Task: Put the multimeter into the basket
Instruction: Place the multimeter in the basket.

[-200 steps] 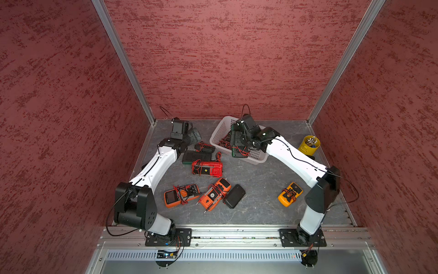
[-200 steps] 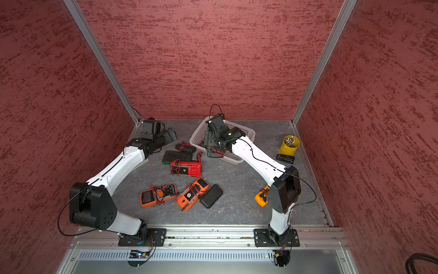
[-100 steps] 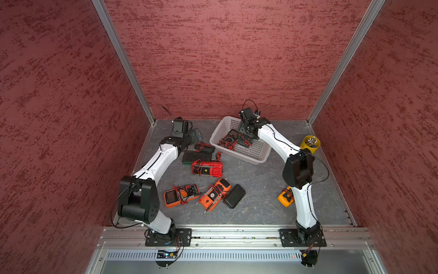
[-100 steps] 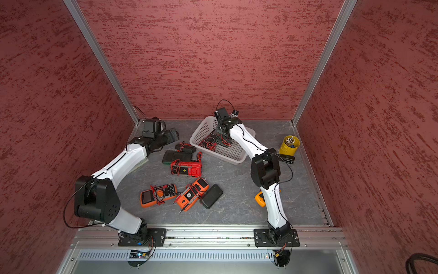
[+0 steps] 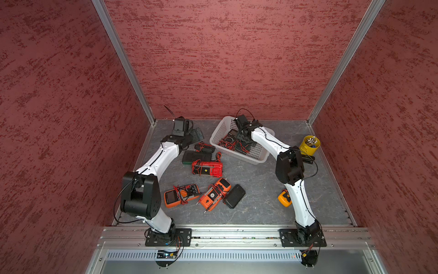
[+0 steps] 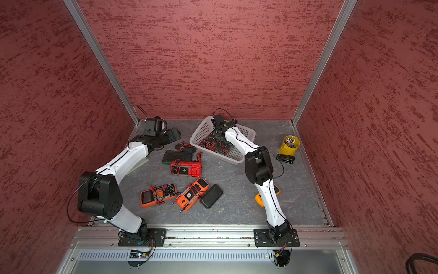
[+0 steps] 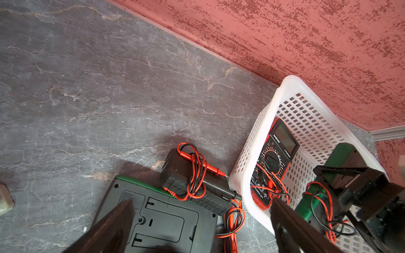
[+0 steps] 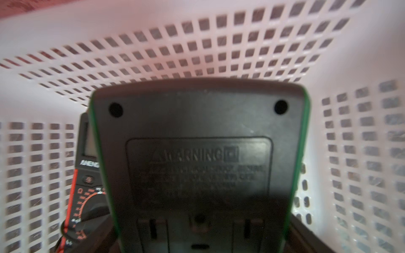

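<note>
**Multimeter [image 8: 197, 164] gripped by right tool [image 8: 201, 243] inside the basket [image 8: 219, 43]**

The green-edged multimeter [image 7: 341, 153] sits within the walls of the white perforated basket [image 5: 222, 130], pinched across its width between the two fingers of the right tool [image 5: 243, 139]. Its black back, with a moulded WARNING panel, faces the right wrist camera. Seen from the left wrist, it leans at a tilt with its upper end near the rim. Whether its lower end touches the basket floor cannot be told. Beside it on the basket floor lies a black ANENG meter [image 7: 274, 157] with red trim, face up, with red and black leads looped over its lower half.

The basket [image 6: 201, 132] stands at the back of the grey marbled counter [image 5: 256, 180], close to the rear wall. Just beside its outer wall lies a small black meter [image 7: 182, 175] wrapped in red leads. Next to that is a face-down meter [image 7: 164, 219] with a green edge. The left tool [image 7: 201, 202] hovers above these two, its fingers spread wide with nothing between them.

Nearer the arms' bases, in both top views, lie a red meter [image 5: 207, 168], two orange meters [image 5: 181, 195] tangled in their leads and a black case [image 5: 234, 196]. A yellow meter [image 5: 284, 198] is partly hidden behind the right arm. A yellow cup [image 5: 309, 144] stands at the counter's right side, apart from the basket.
</note>
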You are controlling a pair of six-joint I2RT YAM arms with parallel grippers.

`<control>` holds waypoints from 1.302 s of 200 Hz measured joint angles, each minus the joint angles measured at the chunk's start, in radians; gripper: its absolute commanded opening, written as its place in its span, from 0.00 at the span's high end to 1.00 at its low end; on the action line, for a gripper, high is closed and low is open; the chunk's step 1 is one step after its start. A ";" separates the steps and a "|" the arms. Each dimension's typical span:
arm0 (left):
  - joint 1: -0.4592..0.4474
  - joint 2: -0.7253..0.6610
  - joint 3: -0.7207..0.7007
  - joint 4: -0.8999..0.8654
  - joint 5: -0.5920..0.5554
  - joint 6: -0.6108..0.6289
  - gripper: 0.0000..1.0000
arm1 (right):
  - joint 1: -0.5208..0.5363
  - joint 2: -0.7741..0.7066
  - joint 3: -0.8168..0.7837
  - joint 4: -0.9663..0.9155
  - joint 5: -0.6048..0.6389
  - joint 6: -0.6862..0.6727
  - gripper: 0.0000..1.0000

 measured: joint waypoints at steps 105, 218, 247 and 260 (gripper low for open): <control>0.021 0.001 0.000 -0.001 0.001 0.006 0.00 | -0.001 0.053 0.000 -0.011 -0.058 0.037 0.01; 0.116 0.003 0.000 -0.056 0.056 -0.055 0.00 | -0.002 0.019 0.000 -0.007 -0.080 -0.094 0.01; 0.186 0.006 -0.005 -0.072 0.104 -0.105 0.00 | -0.002 -0.057 -0.001 0.008 -0.101 -0.181 0.01; 0.214 0.009 -0.010 -0.085 0.125 -0.127 0.00 | -0.002 -0.103 -0.011 0.031 -0.117 -0.225 0.01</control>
